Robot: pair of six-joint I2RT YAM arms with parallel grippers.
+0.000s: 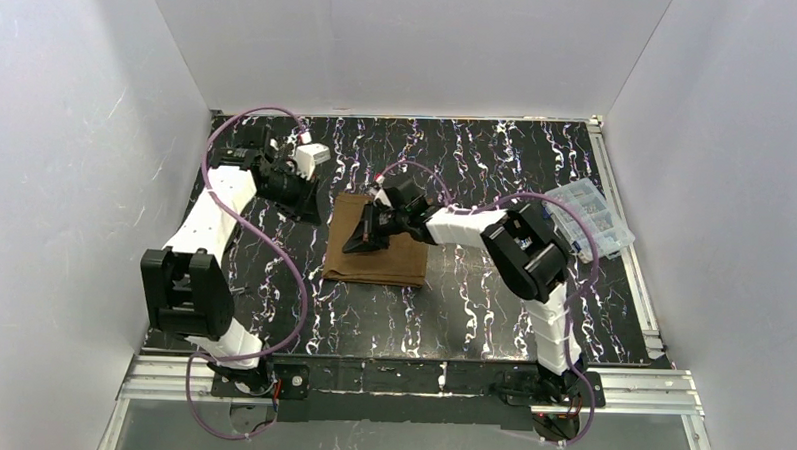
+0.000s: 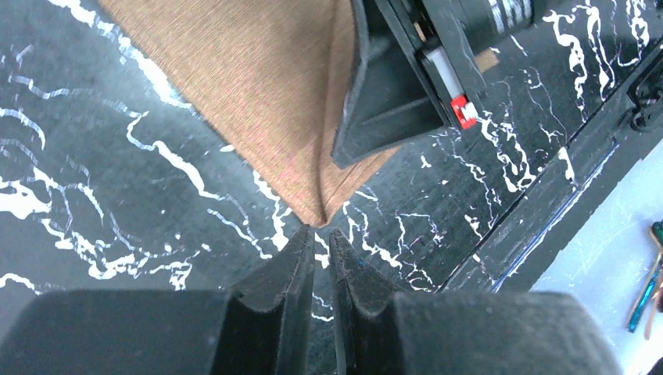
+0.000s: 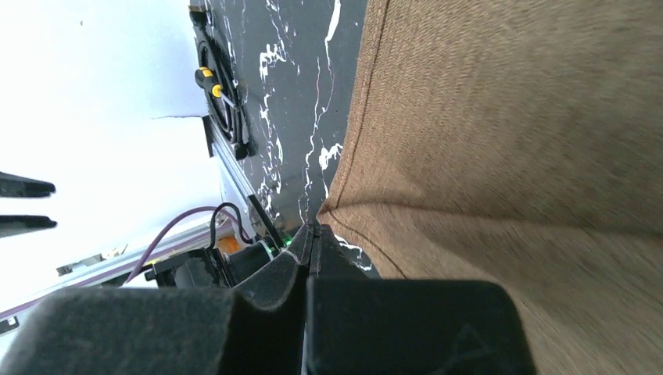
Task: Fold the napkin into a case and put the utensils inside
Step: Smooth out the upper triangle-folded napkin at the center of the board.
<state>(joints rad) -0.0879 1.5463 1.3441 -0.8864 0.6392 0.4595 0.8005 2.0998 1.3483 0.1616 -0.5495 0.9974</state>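
The brown napkin (image 1: 388, 260) lies flat in the middle of the table, with a raised crease running to its near-left corner (image 2: 317, 217). My left gripper (image 2: 317, 234) is raised above the table with its tips short of that corner. Its jaws stand a narrow gap apart with table showing between them, and no cloth is in them. My right gripper (image 3: 313, 233) is shut, and its tips are over the napkin; it also shows from above (image 1: 356, 246) and in the left wrist view (image 2: 391, 101). Thin teal and red utensils (image 2: 650, 285) lie beyond the table rail. No folded case shows.
A clear plastic compartment box (image 1: 590, 217) sits at the table's right edge. A yellow-handled tool (image 3: 213, 84) lies by the rail. White walls stand on three sides, and a metal rail (image 1: 419, 376) runs along the near edge by the arm bases.
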